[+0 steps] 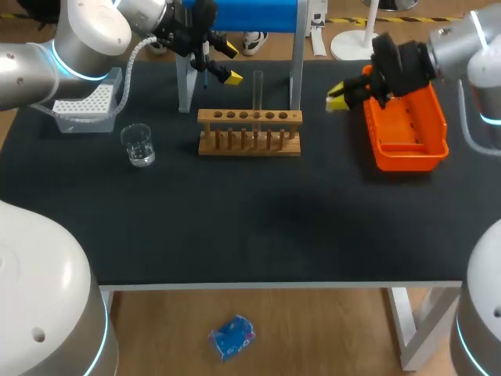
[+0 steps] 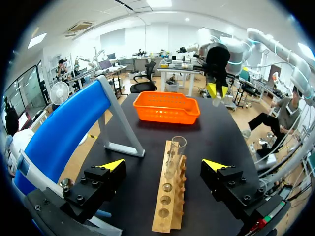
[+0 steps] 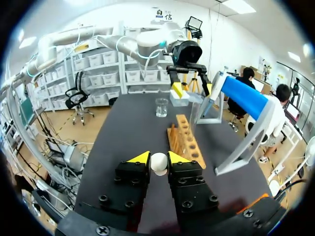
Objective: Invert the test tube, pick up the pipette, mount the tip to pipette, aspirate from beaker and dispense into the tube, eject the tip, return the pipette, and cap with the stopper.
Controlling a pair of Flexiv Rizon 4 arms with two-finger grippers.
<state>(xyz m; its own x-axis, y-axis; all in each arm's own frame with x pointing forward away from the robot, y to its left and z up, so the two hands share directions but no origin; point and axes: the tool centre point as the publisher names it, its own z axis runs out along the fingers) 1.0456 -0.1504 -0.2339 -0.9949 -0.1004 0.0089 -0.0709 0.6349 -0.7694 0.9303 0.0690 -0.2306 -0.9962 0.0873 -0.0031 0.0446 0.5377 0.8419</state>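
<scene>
One tube (image 1: 257, 90) in rack (image 1: 235, 149), stopper (image 3: 158, 162) gripped

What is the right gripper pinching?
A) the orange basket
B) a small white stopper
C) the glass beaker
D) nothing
B: the right wrist view shows a small white stopper squeezed between the two yellow-tipped fingers of the right gripper.

- I see the small white stopper (image 3: 158, 164) pinched between the fingers of my right gripper (image 3: 158, 158).
- The clear test tube (image 2: 177, 150) stands upright in the wooden rack (image 2: 167, 206), just ahead of my open left gripper (image 2: 163, 165).
- The glass beaker (image 3: 161, 106) sits upright, well ahead of my right gripper.
</scene>
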